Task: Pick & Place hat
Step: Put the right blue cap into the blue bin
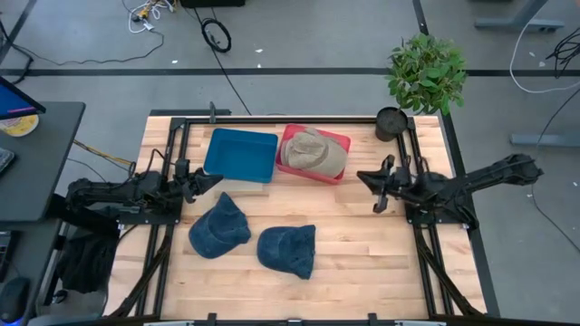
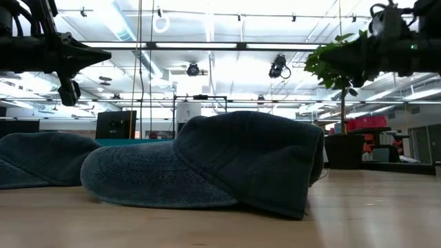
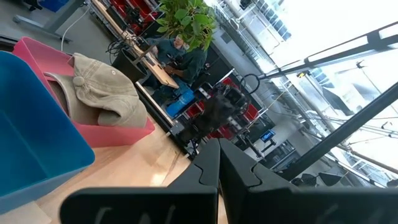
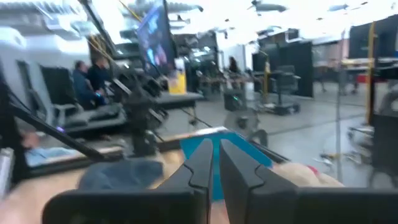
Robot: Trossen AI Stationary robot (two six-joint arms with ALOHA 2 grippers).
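Grippers first: left gripper (image 1: 216,180) sits w/ fingers pressed together, holding nothing, raised off the bench (image 1: 362,244) at its left side, tip aimed inward just short of the blue bin (image 1: 240,154). Right gripper (image 1: 365,176) is nearly closed too, only a thin slit between fingers in its wrist view, nothing in it; it hangs above the bench's right side, pointing toward the pink bin (image 1: 337,142). Both arms are at mirrored spots, left one still, right one moving, prob. a neutral pose between picks, keeping the middle clear for the overhead cam.

Outward from there: tan hat (image 1: 313,152) lies in the pink bin, crown up, so that one reads as placed. Blue bin beside it, touching or nearly so, shows nothing inside. Two dark blue hats remain on the bench nearer the front: left blue hat (image 1: 219,226) below the left gripper's reach line, right blue hat (image 1: 288,249) just beside it toward center. Likely blue hats go to blue bin, so approx. one of three done; left arm seems closest for next grab. Potted plant (image 1: 424,74) stands at the far right corner, well apart.
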